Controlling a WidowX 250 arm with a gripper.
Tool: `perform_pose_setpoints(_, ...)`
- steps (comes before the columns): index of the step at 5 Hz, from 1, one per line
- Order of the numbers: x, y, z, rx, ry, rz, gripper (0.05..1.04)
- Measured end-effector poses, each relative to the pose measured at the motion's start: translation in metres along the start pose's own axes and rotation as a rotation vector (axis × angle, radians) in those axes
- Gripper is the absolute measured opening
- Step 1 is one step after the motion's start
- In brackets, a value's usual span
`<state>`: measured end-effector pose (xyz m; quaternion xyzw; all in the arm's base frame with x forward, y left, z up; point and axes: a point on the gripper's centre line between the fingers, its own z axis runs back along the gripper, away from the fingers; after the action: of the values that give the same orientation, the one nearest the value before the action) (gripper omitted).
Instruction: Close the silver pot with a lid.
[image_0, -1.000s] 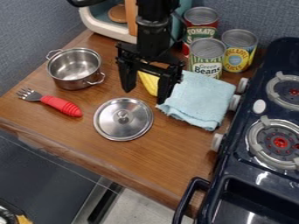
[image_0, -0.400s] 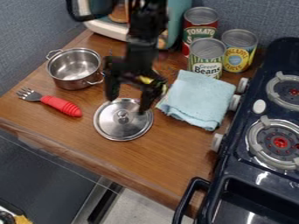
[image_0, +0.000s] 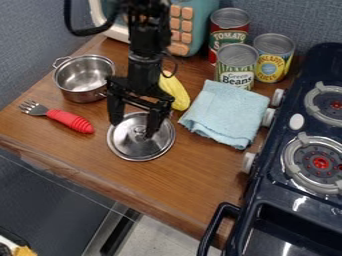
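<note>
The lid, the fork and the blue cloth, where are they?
Lid (image_0: 139, 145): camera view, on its shiny metal top.
Fork (image_0: 69, 121): camera view, on its red handle.
Blue cloth (image_0: 226, 112): camera view, near its middle.

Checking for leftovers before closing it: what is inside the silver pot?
Nothing that I can see: the silver pot stands open, its bare metal floor and far inner wall showing. The near inner wall is hidden behind the rim.

Surface (image_0: 200, 190): pot (image_0: 85, 79) at far left; fork (image_0: 60, 117), near side of pot; lid (image_0: 137, 149), right of fork; cloth (image_0: 226, 114), right of lid; cans (image_0: 235, 67), beyond cloth.
</note>
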<state>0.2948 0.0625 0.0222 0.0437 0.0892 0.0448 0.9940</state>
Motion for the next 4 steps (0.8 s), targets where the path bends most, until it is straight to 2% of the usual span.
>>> perform_pose_setpoints(1, -0.0024, 0.0018, -0.0045, 0.009, 0.000, 0.003, 1.001)
perform_pose_setpoints(2, -0.0024, 0.0002, -0.0086, 0.015, -0.021, -0.019, 1.001)
perform_pose_setpoints(3, -0.0012, -0.0011, -0.0054, 0.020, -0.060, -0.027, 1.001)
perform_pose_setpoints(4, -0.0010, -0.0047, -0.0062, -0.002, -0.099, -0.039, 1.001)
